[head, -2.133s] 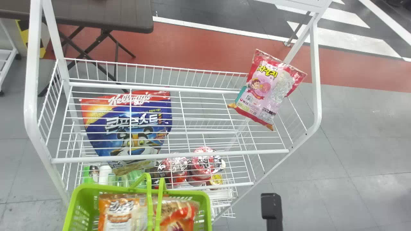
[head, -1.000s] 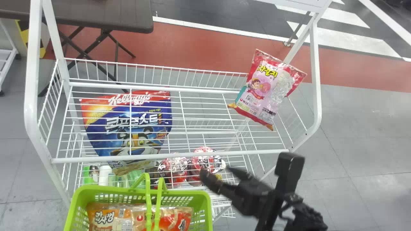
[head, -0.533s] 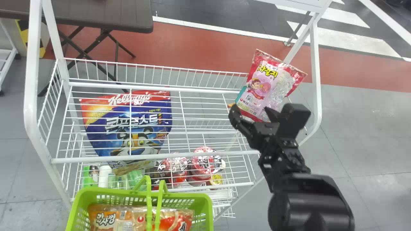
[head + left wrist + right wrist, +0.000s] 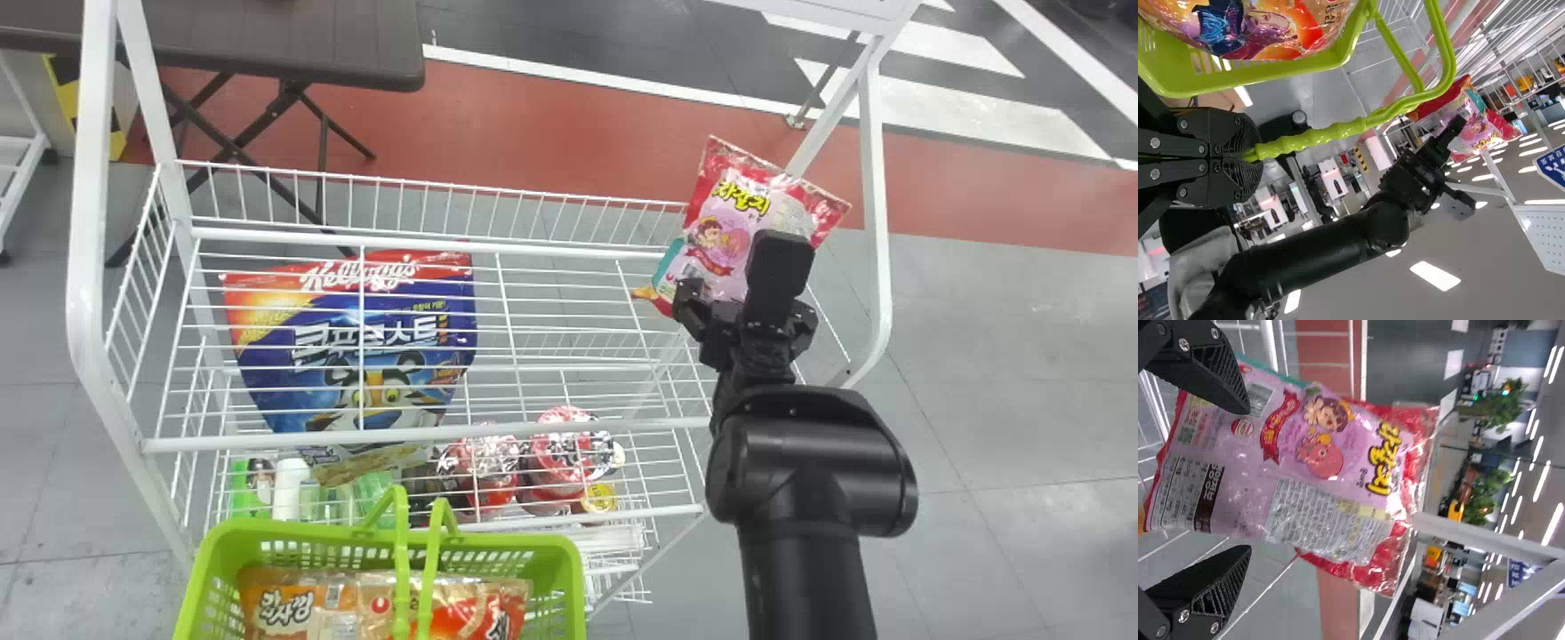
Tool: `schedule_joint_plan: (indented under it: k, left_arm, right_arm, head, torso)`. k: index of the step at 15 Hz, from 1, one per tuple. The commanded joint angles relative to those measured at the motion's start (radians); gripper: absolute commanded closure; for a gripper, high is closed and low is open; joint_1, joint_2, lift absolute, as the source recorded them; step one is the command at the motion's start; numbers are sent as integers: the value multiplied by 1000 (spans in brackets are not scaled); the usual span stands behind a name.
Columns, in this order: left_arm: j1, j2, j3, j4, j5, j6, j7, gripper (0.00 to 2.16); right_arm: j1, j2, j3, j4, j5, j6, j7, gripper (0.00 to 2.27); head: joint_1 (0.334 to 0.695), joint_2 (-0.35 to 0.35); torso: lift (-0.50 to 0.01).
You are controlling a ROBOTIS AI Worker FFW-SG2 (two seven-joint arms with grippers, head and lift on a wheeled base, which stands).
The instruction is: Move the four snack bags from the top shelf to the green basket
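My right gripper (image 4: pixel 736 307) is at the near face of the pink and red snack bag (image 4: pixel 711 258), which stands tilted at the right end of the top wire shelf. In the right wrist view the right gripper (image 4: pixel 1248 480) is open, its fingers either side of the pink bag's (image 4: pixel 1331 467) lower part, not closed on it. Orange and red-cream snack bags (image 4: pixel 284 613) lie in the green basket (image 4: pixel 507 539) at the bottom. In the left wrist view my left gripper (image 4: pixel 1245 158) is shut on the green basket's handle (image 4: pixel 1318 137).
A white wire rack (image 4: pixel 471 434) spans the middle. On the shelf below the top one are a large blue cereal bag (image 4: pixel 356 356), red-lidded containers (image 4: pixel 569 444) and bottles. The rack's right post (image 4: pixel 876 222) rises beside the pink bag. A dark table (image 4: pixel 293 40) stands behind.
My right arm has come in from the bottom edge and moved up and forward to the pink bag. The basket has shifted slightly, and the bags inside it sit a little lower and further left.
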Motion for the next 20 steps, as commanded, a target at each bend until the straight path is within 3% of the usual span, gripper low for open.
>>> schedule_joint_plan:
  k: [1, 2, 3, 4, 5, 11, 20]
  left_arm:
    - [-3, 0, -1, 0, 0, 2, 3, 1403]
    - [-7, 0, -1, 0, 0, 2, 5, 1403]
    - [-11, -1, -3, 3, 0, 2, 8, 1403]
    - [-13, -3, -3, 5, 0, 2, 8, 1403]
    - [-14, -4, -3, 5, -1, 5, 10, 1403]
    - [-20, -7, -1, 11, 0, 11, 13, 1403]
    - [-28, -9, 11, 11, 2, 17, 16, 1403]
  right_arm:
    - [-47, 7, -19, 48, 17, 42, 2, 97]
    - [-57, 7, -34, 53, 18, 57, 11, 248]
    - [-60, 7, -35, 54, 5, 103, 34, 724]
    - [-60, 3, -35, 54, -3, 128, 57, 1639]
    - [-59, 3, -38, 53, -15, 137, 84, 2199]
    - [36, 5, -19, -68, -67, 57, 130, 2246]
    - [438, 7, 35, -728, -353, 471, 262, 2246]
  head:
    - [695, -350]
    - [695, -350]
    - [695, -350]
    - [695, -350]
    - [695, -350]
    - [695, -350]
    - [695, -350]
  torso:
    - [0]
    - [0]
    - [0]
    - [0]
    - [0]
    - [0]
    - [0]
